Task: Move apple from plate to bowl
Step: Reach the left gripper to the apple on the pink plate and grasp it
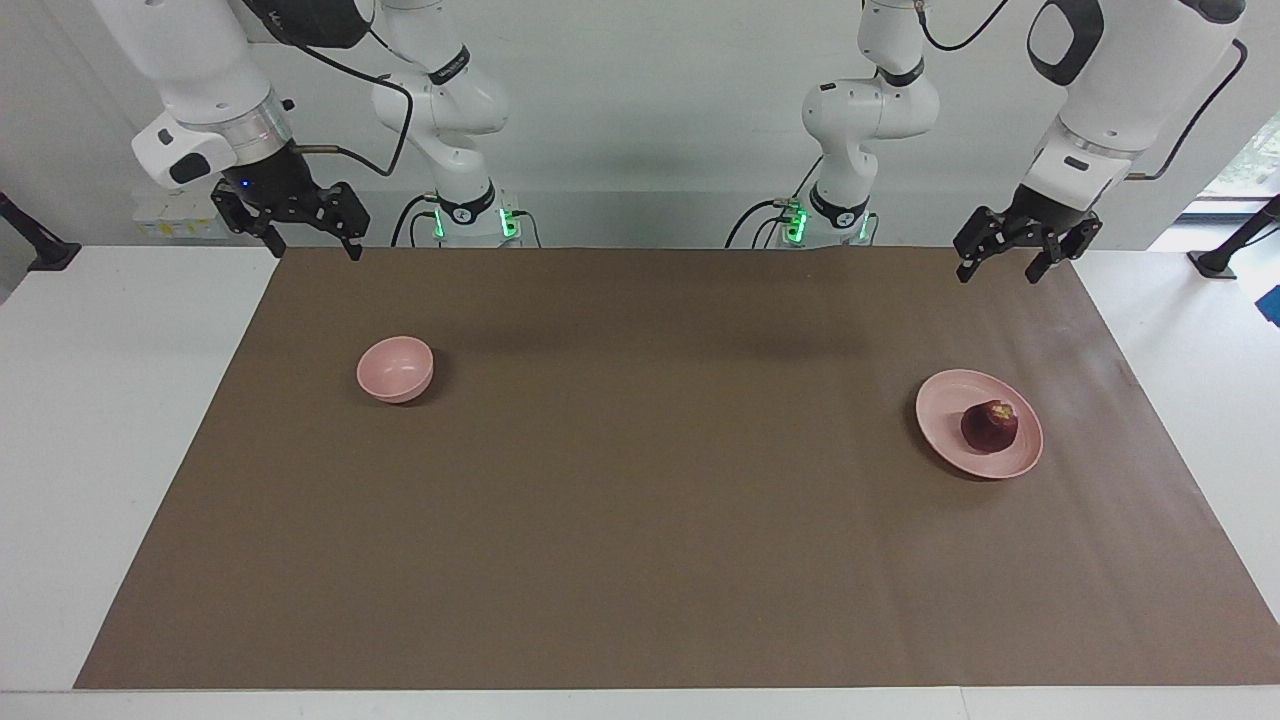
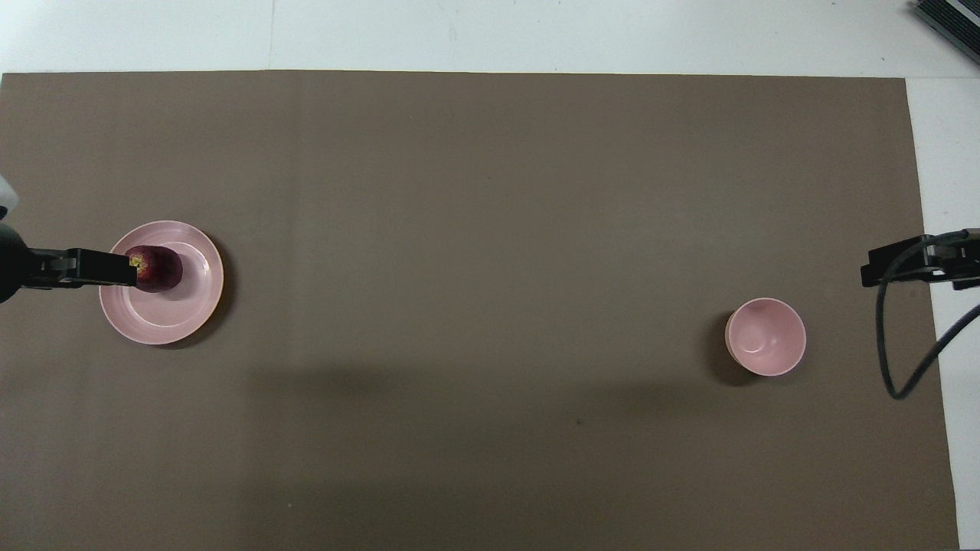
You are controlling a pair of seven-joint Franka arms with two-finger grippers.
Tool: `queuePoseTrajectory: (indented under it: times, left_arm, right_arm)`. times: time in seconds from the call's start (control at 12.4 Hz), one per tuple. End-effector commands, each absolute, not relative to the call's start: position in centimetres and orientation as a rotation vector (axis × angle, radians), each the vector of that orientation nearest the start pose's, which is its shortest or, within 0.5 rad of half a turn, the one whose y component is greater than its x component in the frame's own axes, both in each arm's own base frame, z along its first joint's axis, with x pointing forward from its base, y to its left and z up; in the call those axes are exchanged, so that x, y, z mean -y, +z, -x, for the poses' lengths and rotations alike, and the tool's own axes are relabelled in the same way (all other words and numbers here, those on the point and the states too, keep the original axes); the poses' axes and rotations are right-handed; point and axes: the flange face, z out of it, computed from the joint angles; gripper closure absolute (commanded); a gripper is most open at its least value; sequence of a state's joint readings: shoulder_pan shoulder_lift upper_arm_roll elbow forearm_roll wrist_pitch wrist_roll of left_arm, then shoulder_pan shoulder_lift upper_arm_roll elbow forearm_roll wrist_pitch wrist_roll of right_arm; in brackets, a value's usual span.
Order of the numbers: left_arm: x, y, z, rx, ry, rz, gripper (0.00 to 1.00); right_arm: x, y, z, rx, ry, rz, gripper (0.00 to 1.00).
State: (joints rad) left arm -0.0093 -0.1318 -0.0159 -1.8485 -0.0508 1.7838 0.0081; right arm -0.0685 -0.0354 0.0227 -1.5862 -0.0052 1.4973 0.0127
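Now the apple [image 1: 989, 426] lies on the plate [image 1: 945, 400]; the bowl [image 1: 395, 369] stands well apart. Both the left gripper [image 1: 1015, 255] and the waiting right gripper [image 1: 303, 228] are wide and empty. Being round, the apple may roll off if nudged.

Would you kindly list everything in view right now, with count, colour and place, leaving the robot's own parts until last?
apple: one, dark red, on the plate.
plate: one, pale pink, on the mat toward the left arm's end of the table.
bowl: one, pale pink, empty, on the mat toward the right arm's end.
mat: one, brown, covering most of the table.
table: one, white.
left gripper: one, black, jaws open, in the air over the plate.
right gripper: one, black, jaws open, waiting over the mat's corner.
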Motion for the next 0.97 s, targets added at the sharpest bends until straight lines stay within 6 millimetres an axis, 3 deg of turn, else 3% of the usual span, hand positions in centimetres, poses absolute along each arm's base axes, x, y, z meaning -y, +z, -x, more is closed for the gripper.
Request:
queuePoseTrajectory:
  times: [0.0,0.24,0.49,0.65,0.89]
  left_arm:
    - [0.0,56.0,-54.0,0.007,-0.158,3.192,0.00]
    - [-3.0,53.5,-56.2,0.029,-0.210,3.182,0.00]
    - [-6.2,45.9,-59.1,0.098,-0.234,3.172,0.00]
    - [-6.6,41.0,-59.9,0.111,-0.207,3.173,0.00]
    - [-6.9,35.8,-60.6,0.124,-0.204,3.170,0.00]
  right_arm:
    - [2.3,63.2,-53.8,-0.121,0.077,3.125,0.00]
    - [2.3,63.2,-53.8,-0.121,0.077,3.125,0.00]
    - [2.3,63.2,-53.8,-0.121,0.077,3.125,0.00]
    - [2.3,63.2,-53.8,-0.121,0.077,3.125,0.00]
    - [2.3,63.2,-53.8,-0.121,0.077,3.125,0.00]
